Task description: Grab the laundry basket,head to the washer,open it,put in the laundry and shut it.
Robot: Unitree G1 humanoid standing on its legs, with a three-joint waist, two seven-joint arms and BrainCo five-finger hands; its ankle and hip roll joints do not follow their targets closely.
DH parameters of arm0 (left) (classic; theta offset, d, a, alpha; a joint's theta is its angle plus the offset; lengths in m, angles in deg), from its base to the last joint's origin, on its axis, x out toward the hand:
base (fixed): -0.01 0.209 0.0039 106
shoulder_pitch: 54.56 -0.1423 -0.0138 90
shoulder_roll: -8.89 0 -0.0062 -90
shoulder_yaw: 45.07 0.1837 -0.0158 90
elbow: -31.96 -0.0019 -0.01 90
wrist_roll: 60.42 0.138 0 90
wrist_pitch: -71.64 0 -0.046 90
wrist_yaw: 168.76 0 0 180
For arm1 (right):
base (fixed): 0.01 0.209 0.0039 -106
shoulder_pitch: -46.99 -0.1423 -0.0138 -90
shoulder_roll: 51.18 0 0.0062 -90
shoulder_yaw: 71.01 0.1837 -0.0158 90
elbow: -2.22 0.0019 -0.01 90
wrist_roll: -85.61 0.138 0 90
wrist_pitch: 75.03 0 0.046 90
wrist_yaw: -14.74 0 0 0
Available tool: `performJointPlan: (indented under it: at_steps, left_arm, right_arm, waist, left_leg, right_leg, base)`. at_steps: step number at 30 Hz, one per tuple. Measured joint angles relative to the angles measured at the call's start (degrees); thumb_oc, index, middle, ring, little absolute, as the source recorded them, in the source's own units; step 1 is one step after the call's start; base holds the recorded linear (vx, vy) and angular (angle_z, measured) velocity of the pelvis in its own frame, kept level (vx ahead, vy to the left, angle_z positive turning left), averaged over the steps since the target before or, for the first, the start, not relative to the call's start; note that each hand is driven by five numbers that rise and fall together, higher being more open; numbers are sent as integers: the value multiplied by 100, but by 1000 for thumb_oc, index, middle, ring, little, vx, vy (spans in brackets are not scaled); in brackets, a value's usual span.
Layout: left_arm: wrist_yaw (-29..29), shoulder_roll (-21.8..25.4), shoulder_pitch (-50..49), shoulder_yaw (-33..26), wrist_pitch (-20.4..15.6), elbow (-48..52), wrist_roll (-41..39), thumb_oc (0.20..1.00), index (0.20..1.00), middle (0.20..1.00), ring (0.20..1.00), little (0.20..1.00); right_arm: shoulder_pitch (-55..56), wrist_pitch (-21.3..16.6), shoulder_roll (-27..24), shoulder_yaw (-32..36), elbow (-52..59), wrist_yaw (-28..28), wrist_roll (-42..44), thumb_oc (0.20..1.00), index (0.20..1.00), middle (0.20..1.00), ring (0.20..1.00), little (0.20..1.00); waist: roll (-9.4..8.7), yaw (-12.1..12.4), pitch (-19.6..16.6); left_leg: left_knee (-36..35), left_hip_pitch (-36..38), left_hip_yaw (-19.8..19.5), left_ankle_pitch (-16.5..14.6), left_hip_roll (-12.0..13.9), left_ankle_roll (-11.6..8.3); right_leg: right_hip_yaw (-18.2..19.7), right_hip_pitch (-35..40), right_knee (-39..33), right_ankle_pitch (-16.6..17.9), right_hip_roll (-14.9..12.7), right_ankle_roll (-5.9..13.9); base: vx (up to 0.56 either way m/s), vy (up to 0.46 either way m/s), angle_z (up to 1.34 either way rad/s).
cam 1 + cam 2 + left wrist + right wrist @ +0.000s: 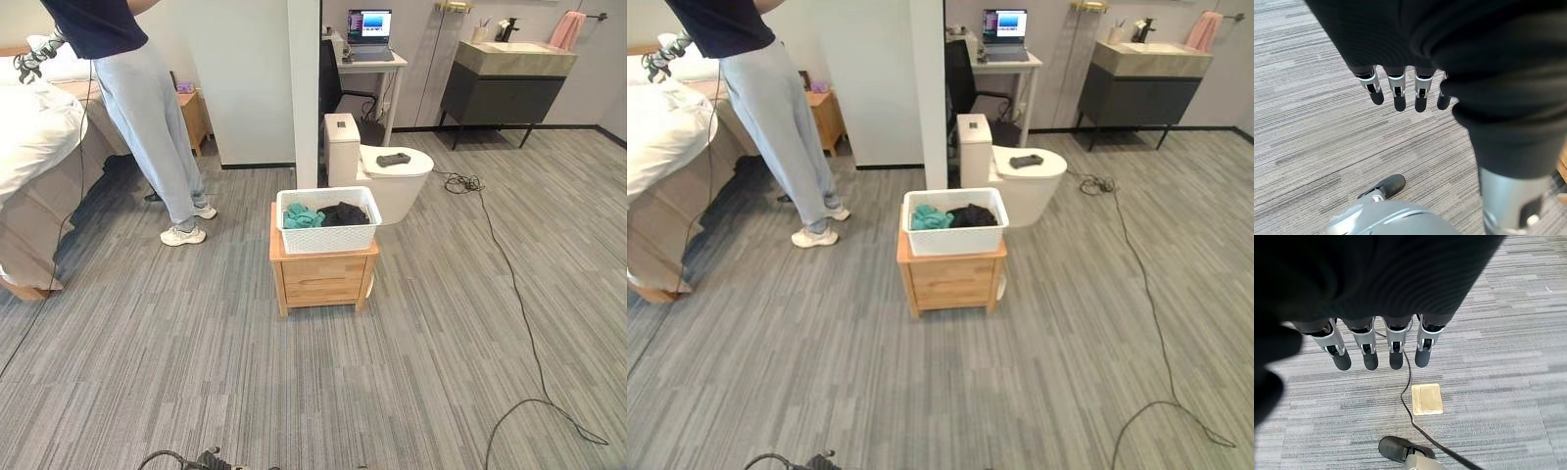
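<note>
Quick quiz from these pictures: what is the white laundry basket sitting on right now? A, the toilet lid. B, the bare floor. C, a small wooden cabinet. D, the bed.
C: the white laundry basket, with teal and dark clothes in it, rests on top of the small wooden cabinet, just in front of the toilet.

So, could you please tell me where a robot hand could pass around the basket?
Open carpet lies in front of the wooden stand and on its left. Behind the laundry basket it is crowded: the toilet and pillar stand close.
</note>
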Motion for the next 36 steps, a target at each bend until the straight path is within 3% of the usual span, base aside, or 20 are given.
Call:
performJointPlan:
  at_steps: [28, 34, 36]
  left_arm:
    - [219, -129, 196, 553, -77, 46, 540, 1000, 1000, 1000, 1000, 1000]
    - [292, -133, 284, 786, -104, 180, 724, 1000, 1000, 1000, 1000, 1000]
    - [353, -126, 363, 881, -103, 242, 731, 1000, 1000, 1000, 1000, 1000]
  right_arm:
    - [-96, 7, 4, 45, -286, 196, -444, 1000, 1000, 1000, 1000, 1000]
    - [-178, 23, -105, 191, -626, 197, -444, 1000, 1000, 1000, 1000, 1000]
    - [-184, 20, -172, 369, -735, 195, -444, 1000, 1000, 1000, 1000, 1000]
  waist:
    - [244, -4, 78]
    - [218, 12, 202]
    - [184, 10, 299]
  left_leg:
    - [-2, 87, 142, -3, -39, -6]
    - [-10, 86, 162, -9, -158, 3]
    - [12, 83, 162, -64, -355, 144]
  right_leg:
    - [28, 38, 6, 2, -61, 9]
    - [-7, -9, 145, -54, -218, 93]
    - [3, -267, 647, -279, -417, 229]
  base:
    - [14, 63, -1]
    - [5, 90, 4]
    - [23, 235, 14]
